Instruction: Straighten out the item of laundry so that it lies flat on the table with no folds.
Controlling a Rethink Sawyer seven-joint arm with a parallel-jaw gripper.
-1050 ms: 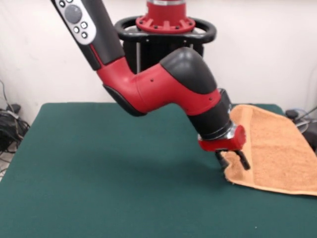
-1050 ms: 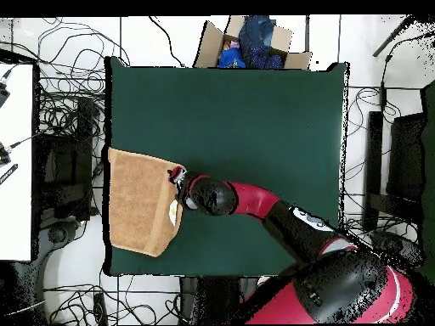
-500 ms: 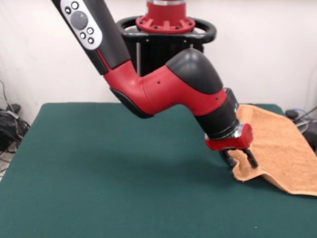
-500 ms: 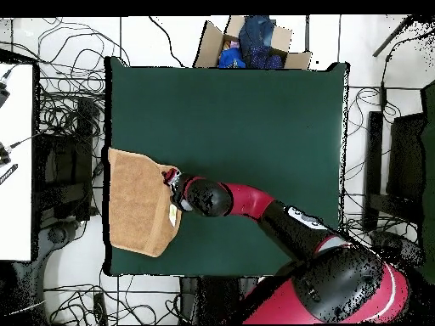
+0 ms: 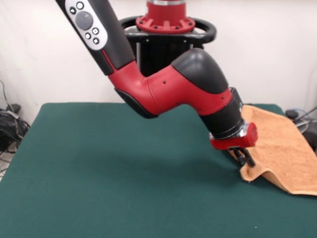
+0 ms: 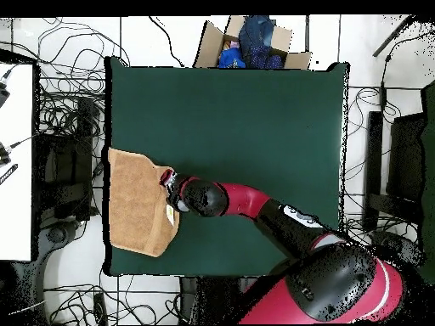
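We see the orange-tan towel (image 5: pixel 280 144) lying at one side edge of the green table (image 5: pixel 109 173), at the right of the front view and at the left of the overhead view (image 6: pixel 136 199). It is not flat: in the front view its inner edge is lifted off the felt and curls over, with a shadowed gap beneath the raised corner, while the rest of the cloth slopes down toward the table's edge. In the overhead view we note a doubled strip along the towel's inner side, and a small white care tag (image 6: pixel 171 216) shows on that strip, just beside the arm's wrist. The gripper (image 5: pixel 243 157) sits right at the lifted edge; its dark fingers (image 5: pixel 247 159) stand close together with towel cloth between them, so we record it as clamped on the towel's inner edge. In the overhead view the gripper (image 6: pixel 169 180) lies over that same edge, near its upper end. The red and black arm (image 5: pixel 173 89) reaches across the table toward the towel, with its wrist tilted down. Beyond the table's far side in the overhead view, a cardboard box (image 6: pixel 246 41) holds blue items, and cables (image 6: pixel 64 110) lie on the floor around the table.
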